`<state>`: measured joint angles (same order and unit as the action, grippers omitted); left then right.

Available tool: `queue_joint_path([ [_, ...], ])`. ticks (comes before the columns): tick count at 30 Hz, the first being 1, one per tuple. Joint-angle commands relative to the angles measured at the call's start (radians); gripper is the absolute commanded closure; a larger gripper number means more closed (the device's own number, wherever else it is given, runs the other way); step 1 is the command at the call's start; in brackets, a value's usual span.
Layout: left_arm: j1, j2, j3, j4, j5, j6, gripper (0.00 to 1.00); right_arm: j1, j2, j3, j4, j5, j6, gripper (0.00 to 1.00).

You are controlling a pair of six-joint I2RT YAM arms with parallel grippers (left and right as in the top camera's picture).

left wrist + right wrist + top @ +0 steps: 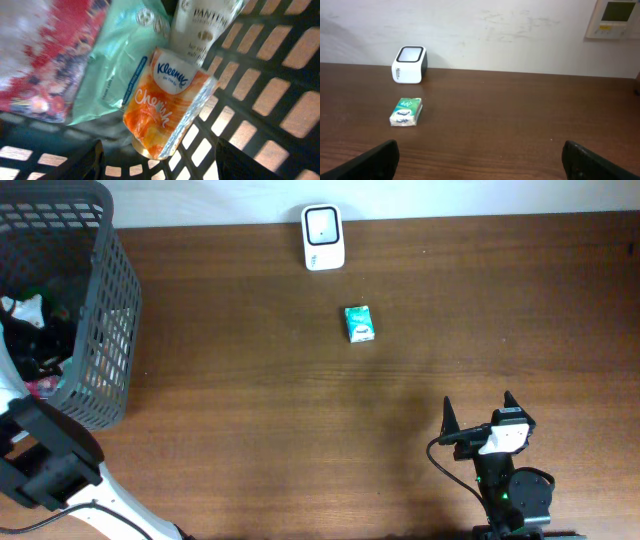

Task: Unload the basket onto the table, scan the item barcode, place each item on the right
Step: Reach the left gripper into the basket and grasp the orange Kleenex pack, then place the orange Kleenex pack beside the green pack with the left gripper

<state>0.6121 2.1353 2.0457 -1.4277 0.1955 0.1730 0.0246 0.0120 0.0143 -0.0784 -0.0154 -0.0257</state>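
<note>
The left gripper [160, 167] is down inside the basket [280, 100]. Its two fingers [87, 162] stand wide apart and hold nothing. Right in front, between the fingers but not touching them, lies the orange Kleenex pack [170, 107]. This looks like the thing to scan next.

Its long side runs up and a bit to the right, away from the gripper. So the fingers sit on each side of its narrow way. That looks good for a squeeze, maybe after a small turn.

Behind the pack are a pale green bag [117, 65] and a white bottle [202, 30], both close against it.

Far off on the table [250, 410], the scanner [323, 237] sits at the back edge, with a small green pack [359, 323] near it. The right gripper [480, 418] is wide open and empty, well away from the basket. So the left arm is the nearer one.
</note>
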Motion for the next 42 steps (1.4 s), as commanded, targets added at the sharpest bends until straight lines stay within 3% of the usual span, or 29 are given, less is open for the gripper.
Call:
queue_joint_path([
  [1, 0.006, -0.003, -0.068, 0.037, 0.026, 0.039, 0.33, -0.003, -0.006, -0.009, -0.001, 0.005, 0.012, 0.01],
  [6, 0.006, -0.003, -0.134, 0.098, 0.026, 0.039, 0.44, -0.003, -0.006, -0.009, -0.002, 0.005, 0.012, 0.01],
  [9, 0.006, -0.003, -0.149, 0.132, 0.028, 0.038, 0.79, -0.003, -0.006, -0.009, -0.001, 0.005, 0.012, 0.01],
  [13, 0.006, -0.003, -0.149, 0.146, 0.03, 0.03, 1.0, -0.003, -0.006, -0.009, -0.001, 0.005, 0.012, 0.01],
  [17, 0.006, -0.004, -0.052, 0.15, 0.036, -0.105, 1.0, -0.003, -0.006, -0.009, -0.002, 0.005, 0.012, 0.01],
  [20, 0.006, -0.004, 0.174, 0.105, 0.184, -0.154, 1.0, -0.003, -0.006, -0.009, -0.001, 0.005, 0.012, 0.01],
  [25, 0.006, -0.004, 0.61, 0.032, 0.335, -0.471, 1.0, -0.003, -0.006, -0.009, -0.002, 0.005, 0.012, 0.01],
  [30, -0.009, -0.004, 0.9, 0.003, 0.501, -0.548, 1.0, -0.003, -0.006, -0.009, -0.001, 0.005, 0.012, 0.01],
  [36, -0.186, -0.003, 0.986, -0.078, 0.493, -0.551, 1.0, -0.003, -0.006, -0.009, -0.001, 0.005, 0.012, 0.01],
  [38, -0.29, -0.003, 0.985, -0.132, 0.413, -0.551, 1.0, -0.003, -0.006, -0.009, -0.001, 0.005, 0.012, 0.01],
  [42, -0.558, 0.0, 0.969, -0.214, 0.048, -0.612, 1.0, -0.003, -0.006, -0.009, -0.001, 0.005, 0.012, 0.01],
])
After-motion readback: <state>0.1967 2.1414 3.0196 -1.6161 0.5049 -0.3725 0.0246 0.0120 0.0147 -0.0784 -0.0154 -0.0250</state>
